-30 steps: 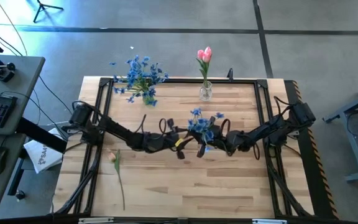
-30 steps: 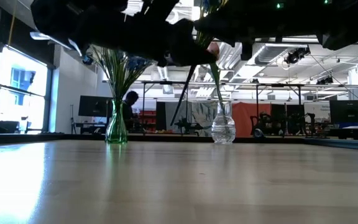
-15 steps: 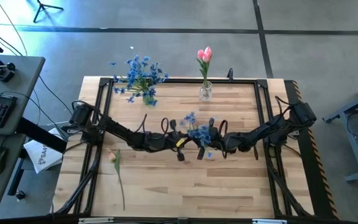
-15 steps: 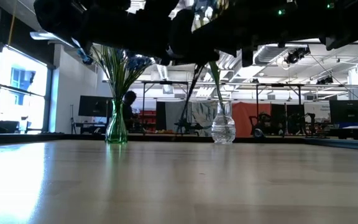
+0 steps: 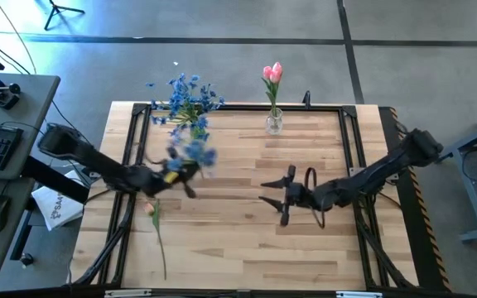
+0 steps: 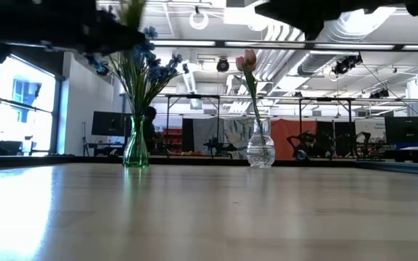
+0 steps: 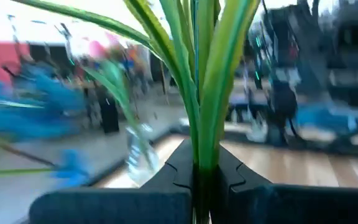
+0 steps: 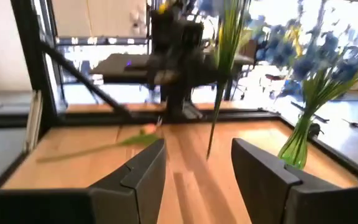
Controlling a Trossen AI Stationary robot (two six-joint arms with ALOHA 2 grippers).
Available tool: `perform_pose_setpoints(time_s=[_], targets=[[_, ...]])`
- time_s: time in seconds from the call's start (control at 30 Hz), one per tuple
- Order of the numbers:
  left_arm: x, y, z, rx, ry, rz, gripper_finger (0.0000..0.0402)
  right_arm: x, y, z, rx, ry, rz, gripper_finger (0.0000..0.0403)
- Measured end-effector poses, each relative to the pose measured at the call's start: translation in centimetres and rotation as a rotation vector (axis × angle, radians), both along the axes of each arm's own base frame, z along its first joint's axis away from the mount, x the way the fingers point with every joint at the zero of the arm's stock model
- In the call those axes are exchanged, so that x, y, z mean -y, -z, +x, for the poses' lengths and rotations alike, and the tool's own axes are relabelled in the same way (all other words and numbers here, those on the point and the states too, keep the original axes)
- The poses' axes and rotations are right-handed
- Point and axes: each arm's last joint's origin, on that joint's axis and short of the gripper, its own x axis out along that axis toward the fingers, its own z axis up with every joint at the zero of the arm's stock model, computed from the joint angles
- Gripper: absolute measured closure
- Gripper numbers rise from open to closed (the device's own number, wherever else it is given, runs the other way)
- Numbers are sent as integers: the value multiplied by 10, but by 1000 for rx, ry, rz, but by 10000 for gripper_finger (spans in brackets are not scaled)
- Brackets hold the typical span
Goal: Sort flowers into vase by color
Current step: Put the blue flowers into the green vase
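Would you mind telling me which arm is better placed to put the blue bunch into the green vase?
The left. Its end effector is shut on the blue bunch, close to the green vase. The right end effector is open and empty at mid-table, farther away.

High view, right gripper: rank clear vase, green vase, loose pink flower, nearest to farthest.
From the right gripper:
1. Clear vase, at the far edge, nearest.
2. Green vase at the far left and loose pink flower lying near left: too close to call.

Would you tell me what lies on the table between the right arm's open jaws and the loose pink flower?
Nothing: the high view shows bare wood between the right gripper and the pink flower.
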Motion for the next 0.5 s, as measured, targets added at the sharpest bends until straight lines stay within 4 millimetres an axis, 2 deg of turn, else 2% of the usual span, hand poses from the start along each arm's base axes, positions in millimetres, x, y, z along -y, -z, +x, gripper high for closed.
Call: perform_pose_setpoints(time_s=[0.17, 0.3, 0.37, 0.43, 0.5], targets=[[-23, 7, -46, 25, -189, 75, 400, -5, 30, 15, -50, 7, 22, 238], [-37, 9, -61, 24, -311, 86, 396, -3, 51, 27, -54, 31, 37, 247], [-41, 4, -62, 65, -264, 117, 395, 0, 58, 31, -45, 41, 42, 249], [-45, -1, -61, 115, -120, 208, 397, 3, 62, 34, -41, 51, 44, 251], [-51, -3, -60, 147, -58, 240, 399, 6, 63, 36, -35, 61, 47, 252]])
